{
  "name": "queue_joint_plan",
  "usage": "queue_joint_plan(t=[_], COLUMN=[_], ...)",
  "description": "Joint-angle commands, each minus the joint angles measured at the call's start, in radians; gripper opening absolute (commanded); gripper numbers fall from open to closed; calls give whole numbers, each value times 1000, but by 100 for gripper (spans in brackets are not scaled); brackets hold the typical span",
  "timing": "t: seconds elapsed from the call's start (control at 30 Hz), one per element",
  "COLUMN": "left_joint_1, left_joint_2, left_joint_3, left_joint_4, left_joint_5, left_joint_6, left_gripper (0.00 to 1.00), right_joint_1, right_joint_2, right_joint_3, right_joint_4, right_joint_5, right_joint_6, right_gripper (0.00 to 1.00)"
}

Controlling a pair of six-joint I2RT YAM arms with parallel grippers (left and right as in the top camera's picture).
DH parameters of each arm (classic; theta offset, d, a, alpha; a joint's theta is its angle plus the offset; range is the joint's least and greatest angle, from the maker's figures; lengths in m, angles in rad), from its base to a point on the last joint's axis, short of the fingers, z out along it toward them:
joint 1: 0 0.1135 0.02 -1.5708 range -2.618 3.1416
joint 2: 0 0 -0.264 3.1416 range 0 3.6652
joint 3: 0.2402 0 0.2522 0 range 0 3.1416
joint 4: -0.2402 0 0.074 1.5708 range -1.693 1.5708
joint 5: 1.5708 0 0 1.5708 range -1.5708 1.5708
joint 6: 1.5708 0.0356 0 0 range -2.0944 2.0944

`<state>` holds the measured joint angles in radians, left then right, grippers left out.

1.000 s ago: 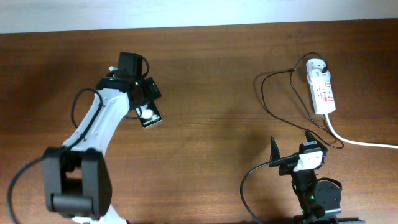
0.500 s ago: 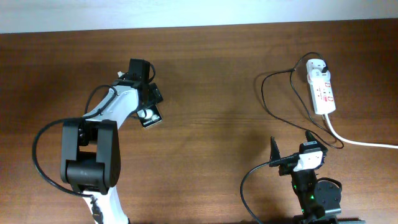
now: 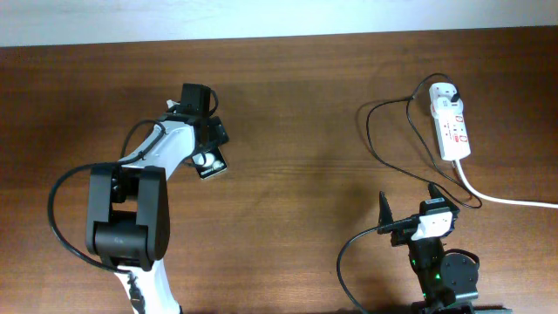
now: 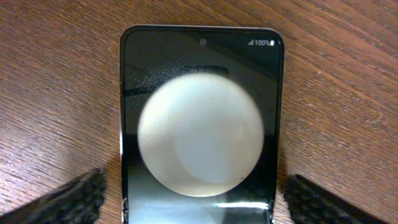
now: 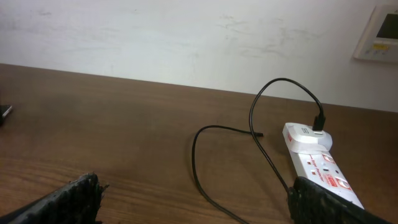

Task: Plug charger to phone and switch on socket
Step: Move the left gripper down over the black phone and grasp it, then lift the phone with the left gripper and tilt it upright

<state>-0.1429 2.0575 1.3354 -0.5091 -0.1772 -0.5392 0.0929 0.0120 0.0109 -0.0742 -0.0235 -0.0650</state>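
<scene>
The phone (image 3: 211, 165), a black glossy slab with a white round spot, lies flat on the wooden table left of centre. It fills the left wrist view (image 4: 200, 68). My left gripper (image 3: 206, 148) is open, low over the phone, one finger on each side of its near end (image 4: 198, 202) with small gaps. The white socket (image 3: 452, 122) lies at the far right, also in the right wrist view (image 5: 320, 163). The black charger cable (image 3: 370, 138) loops on the table left of it (image 5: 194, 163); its small tip (image 5: 260, 134) lies free. My right gripper (image 3: 408, 205) is open and empty (image 5: 199, 211).
A thick white cord (image 3: 506, 199) runs from the socket off the right edge. A black plug (image 5: 319, 122) sits in the socket's far end. A white wall (image 5: 186, 37) stands behind the table's far edge.
My left arm has swung and brought its gripper a little further over the phone. The phone, the cable, the socket and the right arm have not moved.
</scene>
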Motion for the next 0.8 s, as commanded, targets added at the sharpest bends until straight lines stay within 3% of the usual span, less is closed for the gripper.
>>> queue_joint_plan(t=[0.0, 0.03, 0.23, 0.37, 0.4, 0.53, 0.57, 0.67, 0.73, 0.77], left_joint_1=[1, 1, 0, 0, 0, 0, 0, 0, 0, 0], left_joint_2=[91, 91, 91, 91, 91, 91, 91, 91, 91, 91], left_joint_3=[-26, -26, -26, -26, -26, -26, -26, -26, -26, -26], left_joint_4=[-23, -35, -117, -220, -231, -256, -256, -245, -231, -227], left_joint_5=[88, 88, 167, 201, 201, 219, 219, 219, 219, 219], left_joint_6=[-6, -6, -6, -6, -6, -6, -6, -6, -6, -6], left_gripper=[85, 79, 75, 87, 96, 100, 90, 84, 84, 89], right_joint_1=[4, 4, 4, 4, 4, 4, 4, 4, 4, 4], right_joint_2=[-6, -6, -6, -6, -6, -6, -6, -6, -6, -6], right_joint_3=[-5, -5, -5, -5, -5, -5, -5, -5, -5, -5], right_joint_4=[-5, -5, -5, -5, -5, -5, -5, -5, -5, -5], right_joint_5=[-1, -1, -1, -1, -1, -1, -1, -1, -1, -1], right_joint_6=[-6, -6, -6, -6, -6, -6, -6, -6, -6, -6], right_gripper=[99, 99, 99, 99, 99, 99, 99, 99, 99, 99])
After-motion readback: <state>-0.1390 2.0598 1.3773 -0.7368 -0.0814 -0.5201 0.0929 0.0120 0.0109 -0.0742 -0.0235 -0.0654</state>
